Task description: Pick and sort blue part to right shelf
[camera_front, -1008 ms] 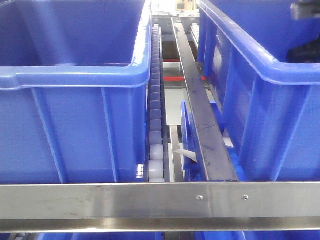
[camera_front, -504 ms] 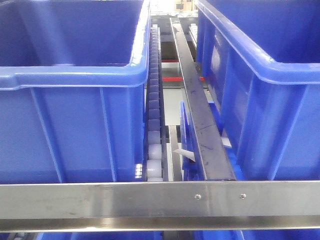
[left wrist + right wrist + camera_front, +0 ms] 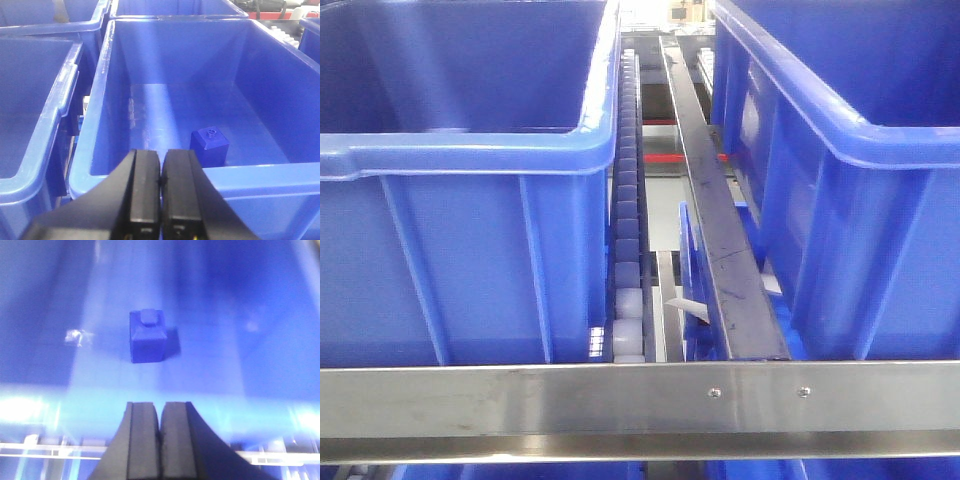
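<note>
A small blue part (image 3: 210, 143) lies on the floor of a large blue bin (image 3: 150, 30), near its front wall. My left gripper (image 3: 160, 167) is shut and empty, hovering above that bin's near rim, left of the part. In the right wrist view, another small blue part (image 3: 147, 336) rests on a bin floor (image 3: 215, 340). My right gripper (image 3: 160, 417) is shut and empty, above the bin's near rim and short of the part. The right shelf shows its steel front rail (image 3: 520, 398) and roller track (image 3: 628, 220). Neither gripper appears in the front view.
Two big blue bins (image 3: 450, 200) (image 3: 860, 180) stand on the rack either side of a dark divider rail (image 3: 715, 220). More blue bins (image 3: 30, 110) stand left of and behind the left gripper's bin. A white scrap (image 3: 77, 336) sticks out in the gap between the two bins.
The dark arm piece at the top right of the front view has left the frame. The view has shifted slightly. The bins have not moved.
</note>
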Tool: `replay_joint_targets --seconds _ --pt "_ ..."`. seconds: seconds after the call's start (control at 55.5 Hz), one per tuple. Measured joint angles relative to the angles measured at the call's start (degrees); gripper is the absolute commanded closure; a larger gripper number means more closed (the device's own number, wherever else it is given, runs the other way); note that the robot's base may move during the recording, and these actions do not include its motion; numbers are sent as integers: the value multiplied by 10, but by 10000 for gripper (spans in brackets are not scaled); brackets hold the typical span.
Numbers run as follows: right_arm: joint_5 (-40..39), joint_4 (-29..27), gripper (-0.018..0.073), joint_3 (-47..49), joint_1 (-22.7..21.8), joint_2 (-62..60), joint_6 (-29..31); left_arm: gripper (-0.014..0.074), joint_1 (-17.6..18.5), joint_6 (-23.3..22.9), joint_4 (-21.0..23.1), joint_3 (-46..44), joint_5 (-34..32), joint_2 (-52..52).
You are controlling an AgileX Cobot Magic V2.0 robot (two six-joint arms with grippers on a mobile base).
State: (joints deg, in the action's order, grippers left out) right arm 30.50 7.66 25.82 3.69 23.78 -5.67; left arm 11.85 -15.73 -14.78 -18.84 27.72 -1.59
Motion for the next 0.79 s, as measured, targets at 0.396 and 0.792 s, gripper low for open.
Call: replay_joint_targets --seconds 0.396,0.792 --pt "26 -21 510 -34 0 -245 0 471 0 0 0 0 0 0" --pt "26 -25 510 -34 0 -245 0 471 0 0 0 0 1 0"
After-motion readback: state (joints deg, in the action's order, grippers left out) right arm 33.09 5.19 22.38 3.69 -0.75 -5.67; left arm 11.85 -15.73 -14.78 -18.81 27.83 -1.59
